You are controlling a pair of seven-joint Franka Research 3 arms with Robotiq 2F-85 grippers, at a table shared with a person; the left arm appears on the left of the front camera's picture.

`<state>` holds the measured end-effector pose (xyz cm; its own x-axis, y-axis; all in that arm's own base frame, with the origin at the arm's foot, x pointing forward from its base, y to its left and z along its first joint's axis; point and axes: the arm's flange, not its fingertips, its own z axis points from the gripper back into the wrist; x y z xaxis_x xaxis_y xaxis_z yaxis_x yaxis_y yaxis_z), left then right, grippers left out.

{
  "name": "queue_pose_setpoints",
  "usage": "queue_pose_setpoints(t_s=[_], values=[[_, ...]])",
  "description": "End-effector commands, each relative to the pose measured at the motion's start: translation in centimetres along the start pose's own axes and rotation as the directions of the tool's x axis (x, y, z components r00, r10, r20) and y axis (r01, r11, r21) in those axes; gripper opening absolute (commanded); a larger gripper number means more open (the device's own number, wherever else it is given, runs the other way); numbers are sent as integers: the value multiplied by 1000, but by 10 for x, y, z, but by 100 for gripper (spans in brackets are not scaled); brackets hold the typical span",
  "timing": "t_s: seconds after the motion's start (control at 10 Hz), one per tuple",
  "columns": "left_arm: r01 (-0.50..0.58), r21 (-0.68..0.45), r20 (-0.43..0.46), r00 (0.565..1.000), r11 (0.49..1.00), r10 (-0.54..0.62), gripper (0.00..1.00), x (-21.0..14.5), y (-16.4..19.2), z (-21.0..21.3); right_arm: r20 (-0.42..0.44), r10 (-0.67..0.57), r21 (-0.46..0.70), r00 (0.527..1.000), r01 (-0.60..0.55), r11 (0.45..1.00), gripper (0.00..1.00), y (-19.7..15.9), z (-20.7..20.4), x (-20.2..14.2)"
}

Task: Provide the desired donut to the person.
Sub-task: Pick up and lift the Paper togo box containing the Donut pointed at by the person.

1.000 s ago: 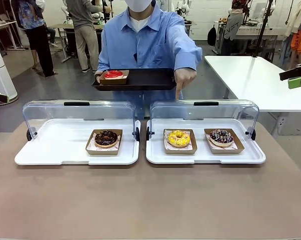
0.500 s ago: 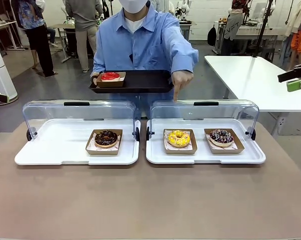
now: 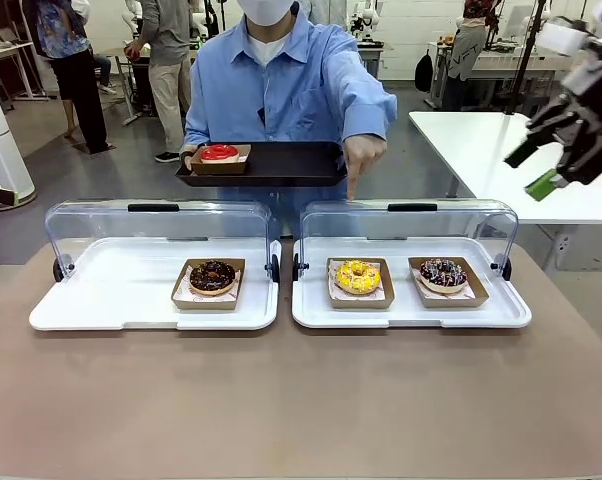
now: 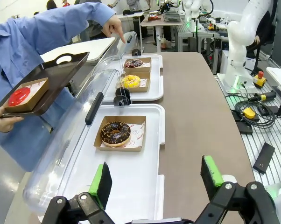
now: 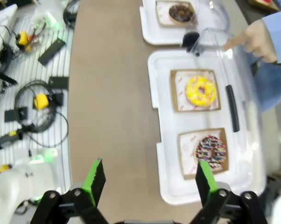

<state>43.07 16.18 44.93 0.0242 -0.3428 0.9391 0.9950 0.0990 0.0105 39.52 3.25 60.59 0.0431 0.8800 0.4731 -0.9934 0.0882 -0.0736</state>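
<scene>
Donut with yellow icing [image 3: 357,276] sits in a brown paper tray inside the right display case [image 3: 411,316], on that case's left half, with the clear lid [image 3: 409,222] standing raised behind it. Just beside it, on the right half, lies a dark sprinkled donut [image 3: 443,272]. The person [image 3: 281,80] stands across the table [image 3: 301,400], and their pointing hand [image 3: 364,158] aims one finger downward at the lid's far edge, in line with the yellow one. Their other hand holds a black serving tray [image 3: 291,162] carrying a red-glazed donut [image 3: 219,152]. A chocolate donut [image 3: 212,275] rests alone in the left display case [image 3: 111,305], also lidded open.

My right gripper [image 3: 533,170] hangs high, above the table's right side and well apart from the cases, fingers spread wide with nothing between them; from its wrist I look down on the yellow donut and the sprinkled one. My left gripper [image 4: 154,163] is likewise spread and empty, hovering off beyond the left end of the left case.
</scene>
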Motion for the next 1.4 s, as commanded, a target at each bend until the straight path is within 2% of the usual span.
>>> queue_pose_setpoints(t_s=[0.0,0.1,0.3,0.6,0.8,1.0,1.2,1.3], values=[[-1,13,-3,1000,1000,1,100,1,-3,0,-157,-44,12,987,46,999,100,-19,-30,19],[-1,13,-3,1000,1000,1,100,1,-3,0,-225,-55,7,973,58,998,100,-25,-54,32],[-1,13,-3,1000,1000,1,100,1,-3,0,-271,-66,7,960,71,997,100,-36,-96,53],[-1,13,-3,1000,1000,1,100,1,-3,0,-365,-16,53,931,38,998,100,-25,-176,62],[-1,13,-3,1000,1000,1,100,1,-3,0,-393,20,101,919,21,995,100,-13,-210,64],[-1,13,-3,1000,1000,1,100,1,-3,0,-375,44,133,926,7,991,100,-2,-227,65],[-1,13,-3,1000,1000,1,100,1,-3,0,-310,42,137,950,1,991,100,-1,-218,64],[-1,13,-3,1000,1000,1,100,1,-3,0,-373,56,156,926,3,988,100,-1,-228,66]])
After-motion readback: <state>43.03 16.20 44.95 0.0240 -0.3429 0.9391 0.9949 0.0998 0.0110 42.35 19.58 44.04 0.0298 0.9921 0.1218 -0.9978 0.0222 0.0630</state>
